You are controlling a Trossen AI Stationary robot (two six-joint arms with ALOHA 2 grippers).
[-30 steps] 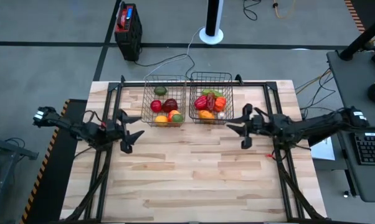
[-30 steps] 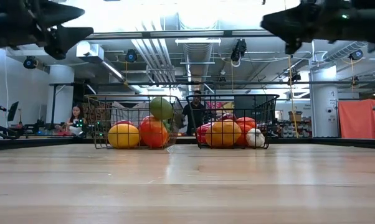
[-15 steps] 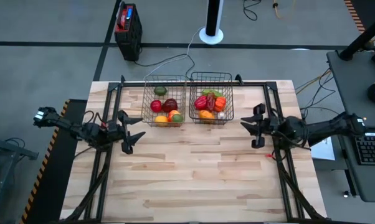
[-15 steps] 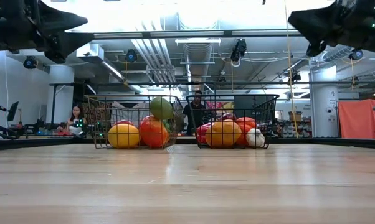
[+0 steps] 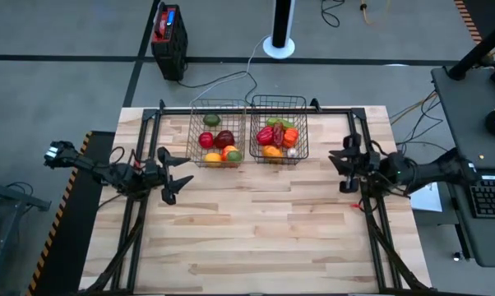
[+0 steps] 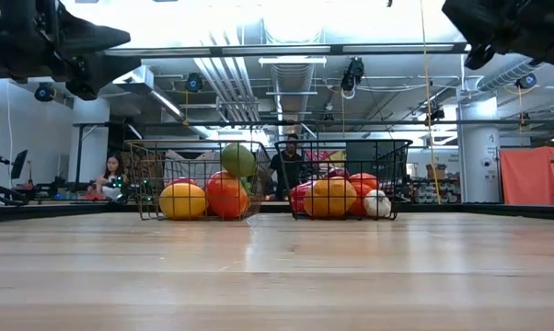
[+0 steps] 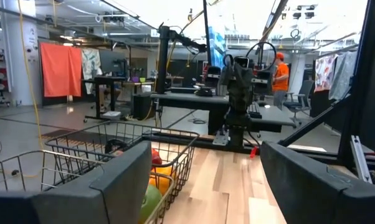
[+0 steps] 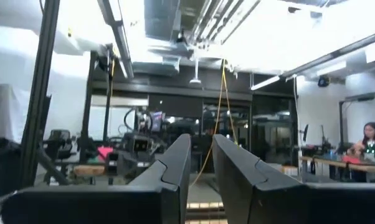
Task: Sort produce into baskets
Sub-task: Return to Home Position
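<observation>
Two wire baskets stand side by side at the table's far middle, the left basket (image 5: 217, 108) and the right basket (image 5: 279, 102). Red, orange, yellow and green produce (image 5: 219, 146) lies in the left one, and more produce (image 5: 278, 138), with a white garlic bulb (image 6: 377, 204), in the right one. My left gripper (image 5: 180, 168) hovers open above the table, left of the baskets, empty. My right gripper (image 5: 340, 167) hovers right of the baskets near the table's right edge. Its fingers (image 8: 175, 165) stand a narrow gap apart with nothing between them.
A black frame rail (image 5: 338, 110) runs along the table's far edge and down both sides. Bare wood (image 5: 256, 230) fills the near half. A black and red box (image 5: 168, 33) stands on the floor beyond. People (image 6: 111, 175) show in the room behind.
My right gripper has drawn back from the right basket toward the table's right edge and has tipped its fingers upward. The baskets and the produce lie as before.
</observation>
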